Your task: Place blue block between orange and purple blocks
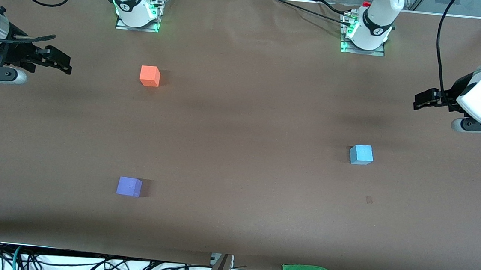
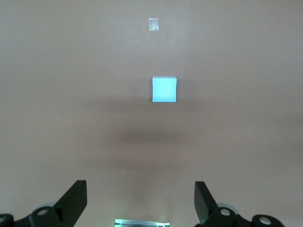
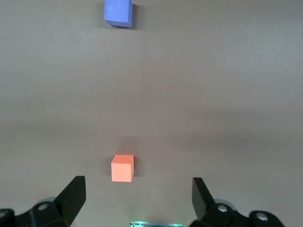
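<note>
Blue block sits alone toward left arm's end of brown table, well apart from orange block and purple block, both toward right arm's end, purple nearer the camera. Left gripper and right gripper hang spread and empty over the table ends.

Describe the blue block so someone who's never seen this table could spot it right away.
On the brown table, look toward the left arm's end. The blue block sits alone there, the only sky-blue cube; the orange block and purple block lie toward the right arm's end.
</note>
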{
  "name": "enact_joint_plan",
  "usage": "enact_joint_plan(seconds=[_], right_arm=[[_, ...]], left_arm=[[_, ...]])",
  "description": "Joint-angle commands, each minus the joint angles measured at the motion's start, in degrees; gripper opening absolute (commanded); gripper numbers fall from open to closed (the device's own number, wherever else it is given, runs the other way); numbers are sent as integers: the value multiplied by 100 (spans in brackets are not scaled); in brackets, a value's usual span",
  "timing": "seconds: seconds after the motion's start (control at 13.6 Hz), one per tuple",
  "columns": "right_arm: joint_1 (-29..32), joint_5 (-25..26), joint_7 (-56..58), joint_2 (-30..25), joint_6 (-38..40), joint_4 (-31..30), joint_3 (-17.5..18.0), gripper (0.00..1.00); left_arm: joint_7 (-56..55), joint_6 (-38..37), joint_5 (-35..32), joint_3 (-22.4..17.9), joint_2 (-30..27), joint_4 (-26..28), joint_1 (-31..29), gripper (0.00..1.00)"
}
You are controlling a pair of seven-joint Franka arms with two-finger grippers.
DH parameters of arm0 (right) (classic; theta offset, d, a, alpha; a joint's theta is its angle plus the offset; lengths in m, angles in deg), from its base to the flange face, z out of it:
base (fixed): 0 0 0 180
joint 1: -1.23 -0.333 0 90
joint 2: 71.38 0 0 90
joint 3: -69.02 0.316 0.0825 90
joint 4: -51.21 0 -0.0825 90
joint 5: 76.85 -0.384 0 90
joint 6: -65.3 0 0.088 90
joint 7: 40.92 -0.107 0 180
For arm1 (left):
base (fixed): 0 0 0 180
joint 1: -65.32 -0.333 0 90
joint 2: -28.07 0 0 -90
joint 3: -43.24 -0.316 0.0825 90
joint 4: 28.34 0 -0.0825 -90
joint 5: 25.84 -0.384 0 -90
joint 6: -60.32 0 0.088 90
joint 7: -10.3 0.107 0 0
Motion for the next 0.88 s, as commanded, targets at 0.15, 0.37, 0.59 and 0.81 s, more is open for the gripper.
enact_joint_plan(seconds=[0.15, 0.37, 0.59, 0.81], right_arm=[[55, -46, 40, -34, 56, 2, 27, 99], [55, -46, 40, -34, 56, 2, 27, 99], [55, -46, 40, -34, 48, 2, 27, 99], [55, -46, 40, -25, 48, 2, 27, 99]], left_arm=[[16, -174, -340, -4, 369, -565, 21, 100], [60, -174, -340, 4, 404, -575, 21, 100], [52, -165, -366, -4, 413, -575, 29, 100], [113, -122, -375, 22, 693, -513, 12, 100]])
